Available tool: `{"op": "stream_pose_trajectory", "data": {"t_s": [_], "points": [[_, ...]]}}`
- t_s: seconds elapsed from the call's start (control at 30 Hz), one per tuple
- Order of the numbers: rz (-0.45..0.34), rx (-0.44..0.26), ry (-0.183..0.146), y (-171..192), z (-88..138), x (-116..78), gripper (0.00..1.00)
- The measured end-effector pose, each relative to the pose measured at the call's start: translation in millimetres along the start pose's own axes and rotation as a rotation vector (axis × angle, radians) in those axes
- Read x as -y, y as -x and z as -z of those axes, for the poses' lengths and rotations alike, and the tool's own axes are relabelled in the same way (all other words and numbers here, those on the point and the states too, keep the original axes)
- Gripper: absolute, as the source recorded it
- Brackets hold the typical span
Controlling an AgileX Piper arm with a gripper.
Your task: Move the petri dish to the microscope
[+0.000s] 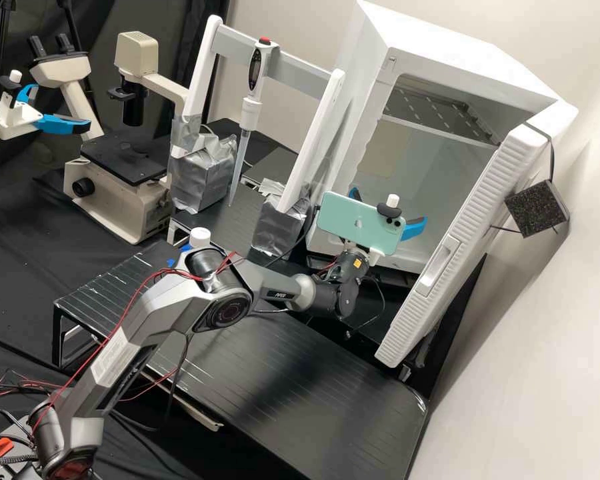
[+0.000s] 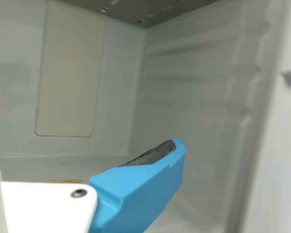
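Arm (image 1: 157,307) nearest, based off the bench's (image 1: 293,393) near-left corner, its wrist out past the far edge, presumably for access to the incubator (image 1: 373,57). That stands beyond the bench's far-right corner, door (image 1: 457,240) swung wide, leaving the slotted shelf (image 1: 437,110) accessible. Microscope (image 1: 117,193) beyond the far-left corner, stage (image 1: 127,157) facing up, ready to take a dish. White frame (image 1: 320,133) by the far edge, foil-wrapped feet likely for weight; pipette (image 1: 248,110) hangs upright, tip down. Phone (image 1: 360,223) rides above the gripper (image 1: 389,205), probably as a camera. Gripper at the incubator's mouth, fingers spread, holding nothing. Petri dish: cannot tell where; perhaps inside the incubator, given the gripper's place.
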Motion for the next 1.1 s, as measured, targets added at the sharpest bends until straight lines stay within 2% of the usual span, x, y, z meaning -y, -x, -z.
{"op": "stream_pose_trajectory", "data": {"t_s": [0.2, 0.57, 1.0, 1.03, 1.1], "points": [[0.038, -0.023, 0.008, -9, 7, 13.0, 1.00], [0.150, 0.065, 0.018, -16, -18, 48.1, 1.00], [0.151, 0.070, 0.018, -20, -25, 51.8, 1.00], [0.151, 0.071, 0.018, -20, -25, 52.2, 0.00], [0.150, 0.072, 0.018, -19, -26, 51.5, 0.00]]}}
